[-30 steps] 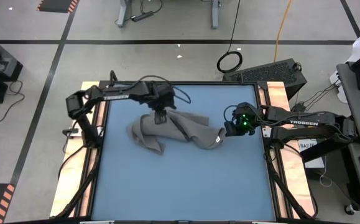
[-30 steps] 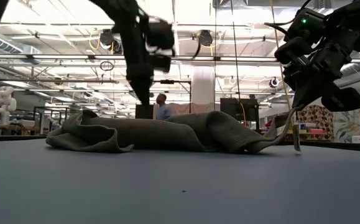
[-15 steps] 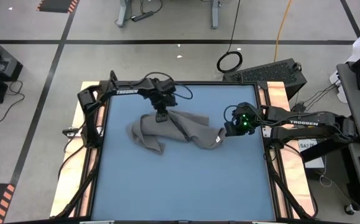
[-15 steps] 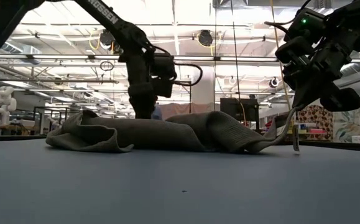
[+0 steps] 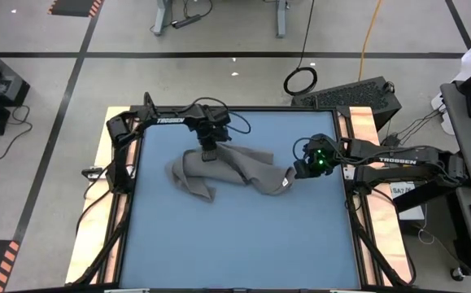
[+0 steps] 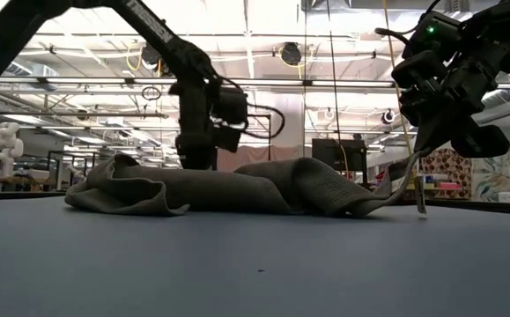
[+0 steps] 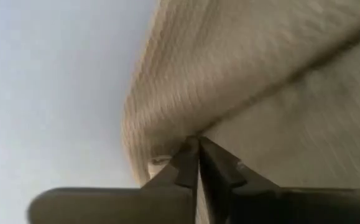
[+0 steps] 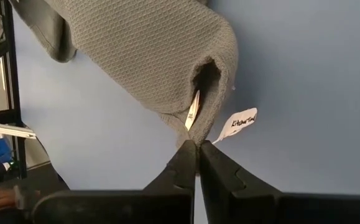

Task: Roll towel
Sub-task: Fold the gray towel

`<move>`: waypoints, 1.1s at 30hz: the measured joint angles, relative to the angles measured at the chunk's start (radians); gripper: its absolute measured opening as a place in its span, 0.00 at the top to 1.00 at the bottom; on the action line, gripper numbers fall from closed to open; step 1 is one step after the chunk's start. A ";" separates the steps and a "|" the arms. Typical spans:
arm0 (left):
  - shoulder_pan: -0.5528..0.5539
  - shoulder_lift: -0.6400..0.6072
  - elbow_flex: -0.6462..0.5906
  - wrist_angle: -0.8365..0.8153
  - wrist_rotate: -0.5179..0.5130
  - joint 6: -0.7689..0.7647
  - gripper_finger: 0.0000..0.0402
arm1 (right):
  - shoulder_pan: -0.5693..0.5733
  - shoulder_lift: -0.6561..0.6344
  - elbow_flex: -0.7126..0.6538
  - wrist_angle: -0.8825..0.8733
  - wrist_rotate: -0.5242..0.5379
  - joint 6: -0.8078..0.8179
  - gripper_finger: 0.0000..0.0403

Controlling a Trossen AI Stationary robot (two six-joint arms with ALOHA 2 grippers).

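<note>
The towel (image 5: 231, 171) lies crumpled on the far half of the blue table (image 5: 243, 244), its long axis running across the table from one gripper to the other, slightly slanted — the end by the right gripper sits a little nearer the front edge.

The left gripper (image 5: 207, 155) is down on the towel's far edge at its own end of the cloth; in the left wrist view its fingers (image 7: 186, 165) are pressed together with a fold of the fabric (image 7: 260, 93) nipped at the tips.

The right gripper (image 5: 294, 172) holds the opposite end, its fingers (image 8: 183, 165) closed on a corner of the cloth — a small white tag (image 8: 239, 122) hangs just beside the tips. In the low view this corner (image 6: 404, 189) is lifted off the table, while the rest of the towel stretches away from the gripper in soft humps.
</note>
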 joint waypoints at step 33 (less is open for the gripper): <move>0.071 -0.105 -0.239 0.230 0.018 -0.060 0.56 | 0.000 0.000 0.000 0.001 0.009 -0.050 0.99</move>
